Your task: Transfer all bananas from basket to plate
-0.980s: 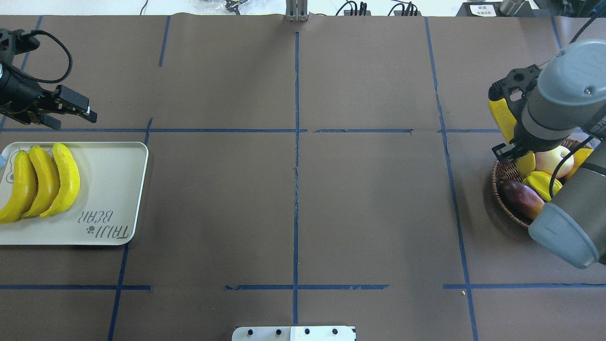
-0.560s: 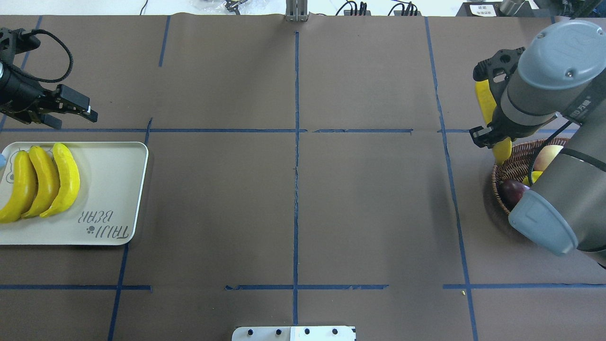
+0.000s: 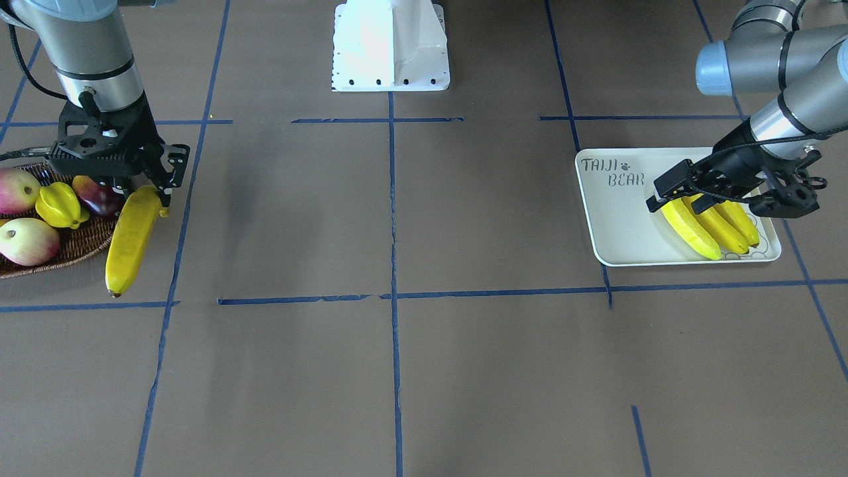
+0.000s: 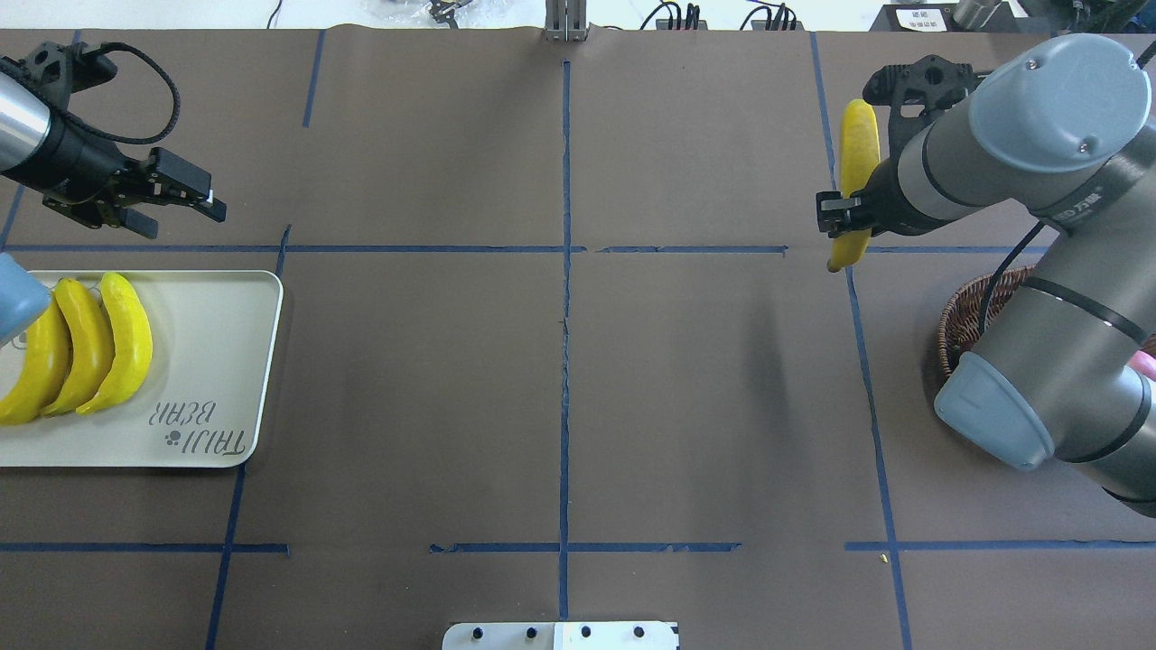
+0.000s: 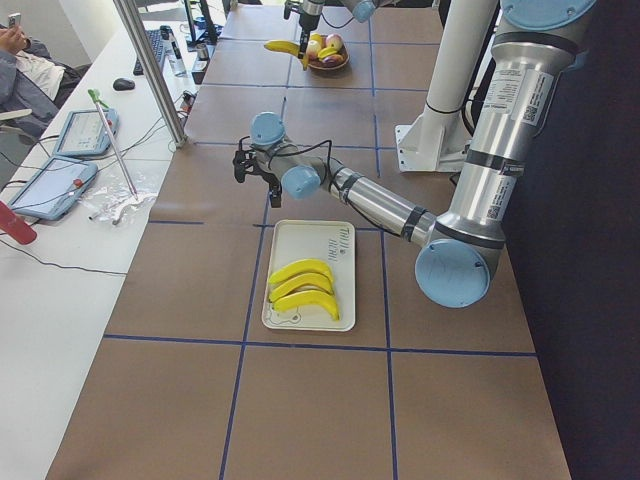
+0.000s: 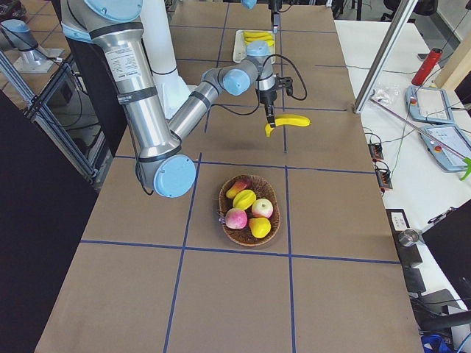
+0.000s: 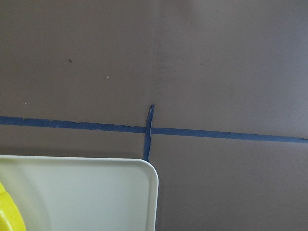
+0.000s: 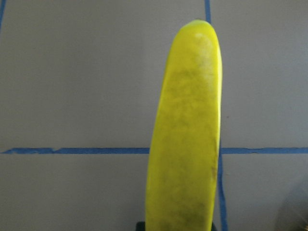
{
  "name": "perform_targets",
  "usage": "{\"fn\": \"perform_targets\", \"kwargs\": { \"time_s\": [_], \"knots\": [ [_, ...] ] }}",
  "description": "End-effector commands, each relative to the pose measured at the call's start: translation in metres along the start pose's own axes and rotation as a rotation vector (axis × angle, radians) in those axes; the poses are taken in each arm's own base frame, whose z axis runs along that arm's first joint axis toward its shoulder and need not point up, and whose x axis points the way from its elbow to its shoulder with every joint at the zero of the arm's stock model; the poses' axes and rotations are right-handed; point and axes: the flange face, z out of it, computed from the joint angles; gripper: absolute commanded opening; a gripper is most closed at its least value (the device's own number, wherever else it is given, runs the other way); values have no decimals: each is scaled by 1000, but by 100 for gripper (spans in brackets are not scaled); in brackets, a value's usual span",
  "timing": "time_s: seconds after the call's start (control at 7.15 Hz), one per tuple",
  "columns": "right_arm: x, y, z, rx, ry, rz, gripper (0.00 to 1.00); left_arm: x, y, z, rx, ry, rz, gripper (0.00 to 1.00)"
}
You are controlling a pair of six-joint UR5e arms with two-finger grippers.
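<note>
My right gripper (image 4: 844,213) is shut on one end of a long yellow banana (image 4: 856,153), which hangs in the air left of the wicker basket (image 4: 959,311). In the front-facing view this banana (image 3: 130,240) hangs just beside the basket's rim (image 3: 79,250). The middle of the right wrist view is filled by the banana (image 8: 186,144). Three bananas (image 4: 81,348) lie side by side on the off-white plate (image 4: 217,361). My left gripper (image 4: 185,219) hovers open and empty beyond the plate's far edge.
The basket (image 6: 229,229) holds a yellow starfruit (image 3: 59,204), red-and-cream fruits (image 3: 26,242) and a dark purple fruit (image 3: 96,193). My right arm's elbow (image 4: 1039,397) covers most of the basket from overhead. Brown table with blue tape lines lies between basket and plate.
My right gripper has lifted the banana out of the basket and carried it left and farther across the table. The left arm has shifted slightly to the right.
</note>
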Motion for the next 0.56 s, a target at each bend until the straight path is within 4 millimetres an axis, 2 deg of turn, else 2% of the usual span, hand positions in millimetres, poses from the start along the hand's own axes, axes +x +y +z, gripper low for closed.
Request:
{"fn": "perform_targets", "kwargs": {
  "time_s": [0.0,0.42],
  "knots": [
    [-22,5,-5,-4,-200,103,5,62,8,14,-25,49,48,100],
    [-55,26,4,14,-468,90,5,113,9,8,-19,98,76,100]
  ]
}}
